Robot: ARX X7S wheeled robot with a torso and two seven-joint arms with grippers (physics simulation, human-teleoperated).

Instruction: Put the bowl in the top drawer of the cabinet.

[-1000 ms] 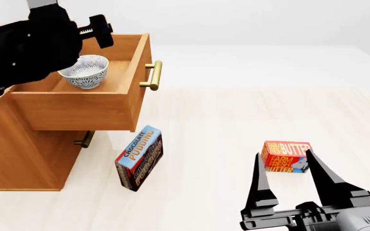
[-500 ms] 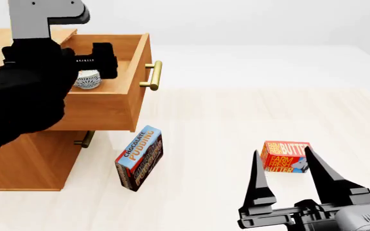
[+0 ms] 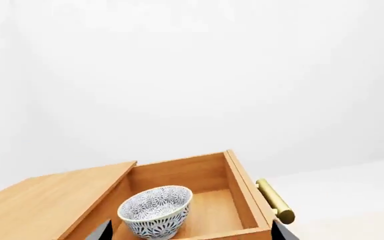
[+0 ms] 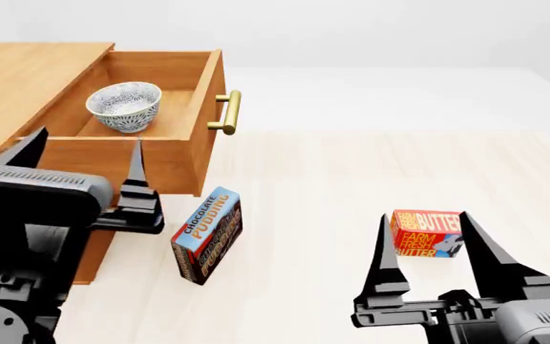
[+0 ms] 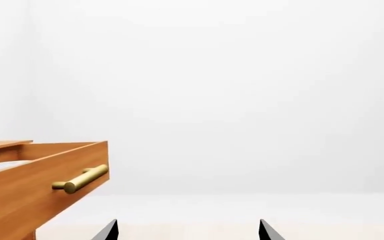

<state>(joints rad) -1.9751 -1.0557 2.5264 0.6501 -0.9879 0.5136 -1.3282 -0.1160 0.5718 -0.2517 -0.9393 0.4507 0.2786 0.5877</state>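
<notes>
The speckled white bowl (image 4: pixel 124 106) stands upright inside the pulled-out top drawer (image 4: pixel 181 154) of the orange-brown cabinet (image 4: pixel 25 72). In the left wrist view the bowl (image 3: pixel 155 211) rests on the drawer floor (image 3: pixel 212 212), with the brass handle (image 3: pixel 274 201) to the right of it. My left gripper (image 4: pixel 86 143) hovers open and empty in front of the drawer, apart from the bowl; its fingertips (image 3: pixel 105 231) barely show. My right gripper (image 4: pixel 428 226) is open and empty low at the right, well away from the cabinet. The right wrist view shows the drawer front (image 5: pixel 42 180) side-on.
A chocolate pudding box (image 4: pixel 208 233) stands on the floor below the drawer front. A red butter box (image 4: pixel 426 231) lies just beyond my right gripper. The lower drawer's brass handle (image 4: pixel 127 208) peeks out under the top drawer. Pale floor stretches to the right.
My left arm has pulled back from over the drawer toward me and dropped lower, uncovering the bowl, which stays in the drawer. The right arm has barely moved.
</notes>
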